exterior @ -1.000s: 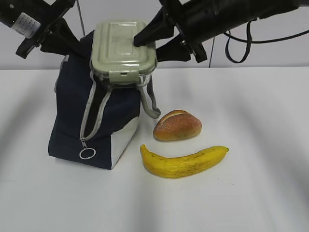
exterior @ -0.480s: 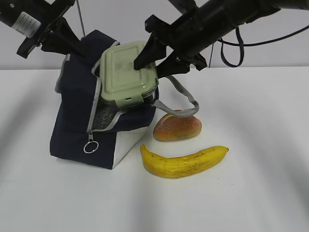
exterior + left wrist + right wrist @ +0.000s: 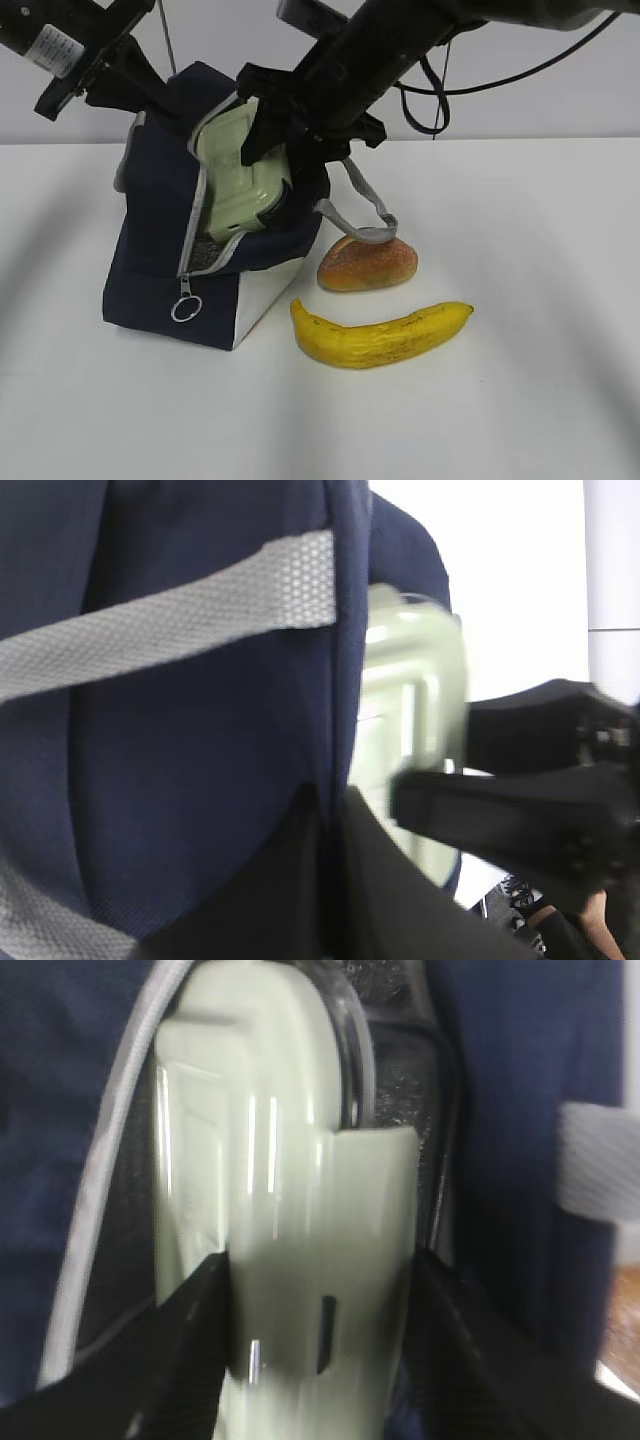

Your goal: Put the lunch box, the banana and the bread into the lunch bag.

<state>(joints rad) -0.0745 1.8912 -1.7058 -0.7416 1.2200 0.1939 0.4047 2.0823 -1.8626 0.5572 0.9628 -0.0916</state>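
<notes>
Dropped lower since a moment ago: lunch box [image 3: 238, 180], then perched up at the rim, now tilted and about halfway down inside the open mouth of the lunch bag [image 3: 160, 240], green lid facing out. Right gripper [image 3: 318, 1345] clamped on its near end, one dark finger [image 3: 185, 1345] pressing each side. Left gripper [image 3: 150, 92] squeezed tight on the bag's navy fabric at the top rear edge. Grey handle [image 3: 362, 205] flopped over onto the bread [image 3: 367, 262] just right of the bag. Banana [image 3: 382, 333] lying in front of the bread, close but apart, on the white table [image 3: 540, 300].
</notes>
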